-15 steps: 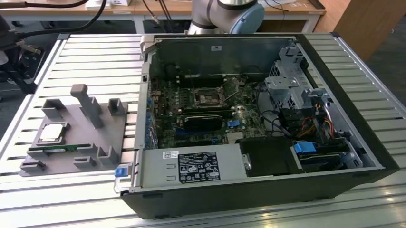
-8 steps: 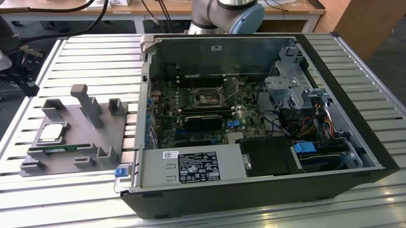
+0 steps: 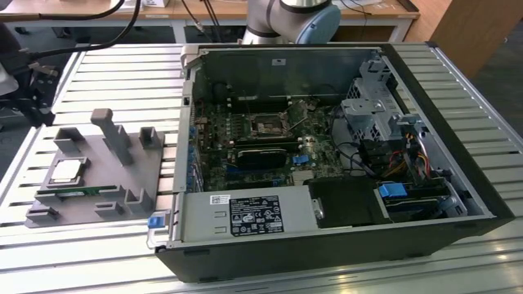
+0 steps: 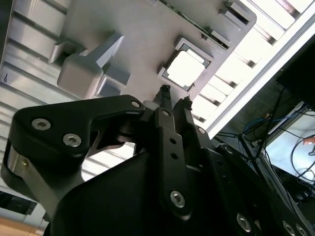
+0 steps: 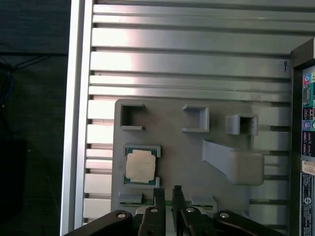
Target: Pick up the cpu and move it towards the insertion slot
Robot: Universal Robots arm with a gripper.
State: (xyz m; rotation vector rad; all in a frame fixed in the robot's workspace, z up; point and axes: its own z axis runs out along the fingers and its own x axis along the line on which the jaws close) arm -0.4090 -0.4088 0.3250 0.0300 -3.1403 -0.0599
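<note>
**Cpu point(image 3: 67, 171) not picked up yet**

Cpu lies in its pocket on the gray tray point(image 3: 90, 153), by the tray edge far from the computer point(image 3: 343, 245). The tray sits on the desk point(image 3: 114, 67), near the desk edge at the exterior view's left. The claw point(image 5: 168, 189) hangs over the tray, near the cpu but not touching it. It is open just a crack and holds nothing.

No part of the job is done. The grab, the lift and the trip to the slot point(image 3: 268, 127) are all left. The slot sits inside the computer, well apart from the tray.

The cpu lies flat with its shiny side up. It is square, so it has no long side. Its edges run the same way as the tray's edges.
</note>
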